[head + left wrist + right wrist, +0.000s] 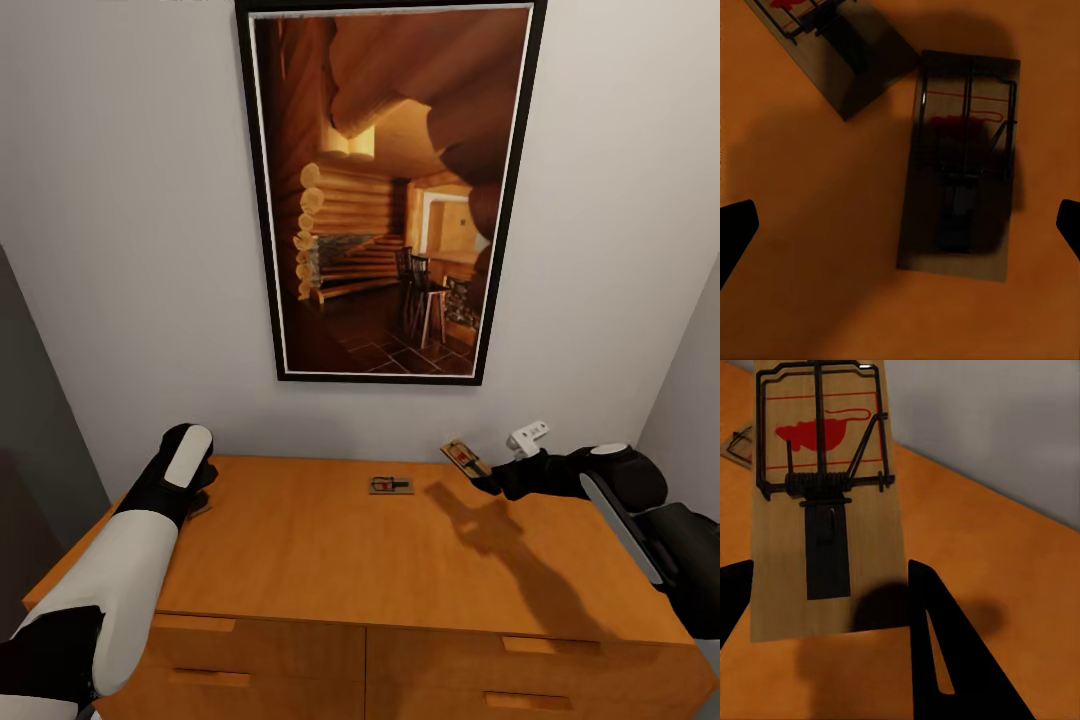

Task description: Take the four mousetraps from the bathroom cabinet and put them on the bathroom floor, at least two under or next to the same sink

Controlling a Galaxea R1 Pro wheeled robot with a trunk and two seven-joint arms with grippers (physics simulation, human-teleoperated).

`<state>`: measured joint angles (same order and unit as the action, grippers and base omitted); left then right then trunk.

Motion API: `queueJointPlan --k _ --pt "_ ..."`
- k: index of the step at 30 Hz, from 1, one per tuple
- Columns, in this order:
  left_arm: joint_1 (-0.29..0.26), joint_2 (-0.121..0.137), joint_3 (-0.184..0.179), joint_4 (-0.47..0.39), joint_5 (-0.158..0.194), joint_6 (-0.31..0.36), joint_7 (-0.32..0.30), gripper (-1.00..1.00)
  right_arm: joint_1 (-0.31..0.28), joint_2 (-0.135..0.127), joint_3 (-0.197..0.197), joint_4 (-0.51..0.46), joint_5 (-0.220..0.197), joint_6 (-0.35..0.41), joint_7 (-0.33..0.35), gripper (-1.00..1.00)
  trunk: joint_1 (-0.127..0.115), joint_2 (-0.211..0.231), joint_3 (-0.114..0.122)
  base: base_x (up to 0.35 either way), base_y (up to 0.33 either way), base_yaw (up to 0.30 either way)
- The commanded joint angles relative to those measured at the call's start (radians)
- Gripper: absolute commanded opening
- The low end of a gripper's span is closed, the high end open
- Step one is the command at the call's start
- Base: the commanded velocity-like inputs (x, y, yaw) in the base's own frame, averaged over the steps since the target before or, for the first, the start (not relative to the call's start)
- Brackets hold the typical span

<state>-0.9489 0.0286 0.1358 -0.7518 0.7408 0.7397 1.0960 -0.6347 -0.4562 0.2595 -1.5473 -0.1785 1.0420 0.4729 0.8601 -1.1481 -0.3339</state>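
One mousetrap (pixel 464 458) was pinched in the right fingers (pixel 937 645), lifted off the cabinet (pixel 330 560), presumably for carrying to the floor. Another mousetrap (pixel 391 486) lay at its 9 o'clock on the surface. The left fingers (pixel 736 232), spread wide, hovered over two more traps (pixel 960 172).

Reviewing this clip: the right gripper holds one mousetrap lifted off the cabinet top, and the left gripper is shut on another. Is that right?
Not quite. The left gripper is open, hovering over a mousetrap lying flat on the cabinet, as the left wrist view shows. The right gripper does hold its lifted mousetrap.
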Motion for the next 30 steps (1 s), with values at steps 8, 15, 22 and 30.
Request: queueJointPlan --k 8,15,22,30 --pt "-0.001 -0.004 0.0 0.0 0.009 0.006 0.004 1.0 0.0 0.017 0.033 -0.004 -0.006 0.005 -0.008 -1.0 0.0 -0.001 -0.001 0.0 0.0 0.0" --pt "-0.001 -0.008 0.002 0.001 0.009 0.007 0.003 1.0 0.0 0.03 0.064 -0.004 -0.005 0.005 -0.011 -1.0 0.0 -0.001 -0.001 0.0 0.0 0.0" --pt "-0.001 -0.015 -0.038 0.056 0.01 0.006 -0.001 1.0 0.001 0.034 0.068 -0.004 -0.005 0.005 -0.012 -1.0 0.0 -0.001 -0.001 0.0 0.0 0.0" --pt "-0.001 -0.018 -0.065 0.102 0.008 0.003 -0.006 1.0 0.001 0.034 0.069 -0.003 -0.005 0.005 -0.014 -1.0 0.0 -0.001 -0.001 0.0 0.0 0.0"
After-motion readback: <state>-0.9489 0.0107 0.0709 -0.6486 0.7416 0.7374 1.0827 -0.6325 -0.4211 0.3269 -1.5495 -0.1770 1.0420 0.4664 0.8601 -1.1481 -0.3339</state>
